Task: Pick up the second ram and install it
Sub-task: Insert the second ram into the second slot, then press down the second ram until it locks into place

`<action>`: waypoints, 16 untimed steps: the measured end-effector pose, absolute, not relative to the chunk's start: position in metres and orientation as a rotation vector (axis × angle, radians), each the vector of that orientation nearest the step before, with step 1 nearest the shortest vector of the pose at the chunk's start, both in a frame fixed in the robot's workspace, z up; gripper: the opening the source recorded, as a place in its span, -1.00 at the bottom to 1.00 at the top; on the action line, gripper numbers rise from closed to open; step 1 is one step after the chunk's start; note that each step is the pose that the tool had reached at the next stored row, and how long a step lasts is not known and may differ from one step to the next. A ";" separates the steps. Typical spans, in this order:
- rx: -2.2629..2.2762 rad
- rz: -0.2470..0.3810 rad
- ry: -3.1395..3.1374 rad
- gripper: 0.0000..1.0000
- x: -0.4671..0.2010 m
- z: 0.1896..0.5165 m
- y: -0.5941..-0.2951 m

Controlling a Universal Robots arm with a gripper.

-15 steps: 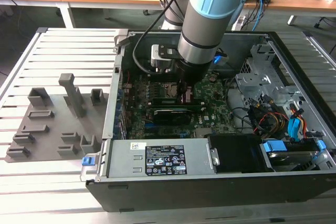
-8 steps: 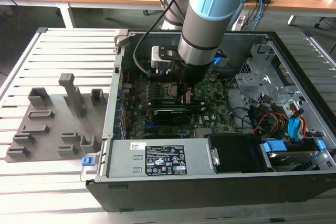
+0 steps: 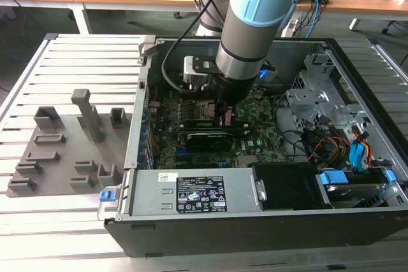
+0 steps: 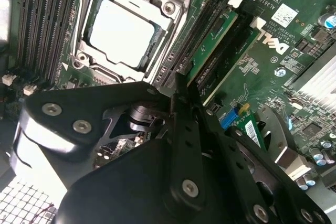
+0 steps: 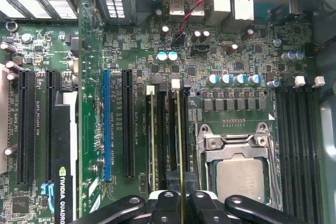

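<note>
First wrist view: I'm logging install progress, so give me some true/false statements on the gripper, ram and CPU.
1. The gripper is inside the case. True.
2. A cooler covers the CPU. False: its bare top shows.
3. The gripper is shut on the ram, which lines up with a slot beside the CPU. True.
4. The neighbouring slot, farther from the CPU, is empty. True.

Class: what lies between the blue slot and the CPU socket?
In the first wrist view: a black slot, one ram stick and the second ram, both standing on edge.
</note>
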State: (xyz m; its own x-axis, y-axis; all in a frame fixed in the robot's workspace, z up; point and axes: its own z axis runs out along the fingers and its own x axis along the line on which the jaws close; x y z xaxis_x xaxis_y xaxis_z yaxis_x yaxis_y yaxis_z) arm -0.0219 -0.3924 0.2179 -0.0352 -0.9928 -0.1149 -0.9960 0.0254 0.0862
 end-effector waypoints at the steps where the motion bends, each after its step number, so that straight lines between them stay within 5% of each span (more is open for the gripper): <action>1: -2.166 0.222 2.233 -0.73 -0.022 0.217 -0.392; 5: -2.165 0.223 2.232 -0.70 -0.022 0.216 -0.392; 6: -2.166 0.222 2.233 -0.57 -0.022 0.216 -0.392; 11: -2.174 0.205 2.243 -0.57 -0.022 0.257 -0.392; 12: -2.179 0.194 2.248 -0.79 -0.022 0.267 -0.391; 16: -2.180 0.192 2.249 -0.79 -0.020 0.271 -0.391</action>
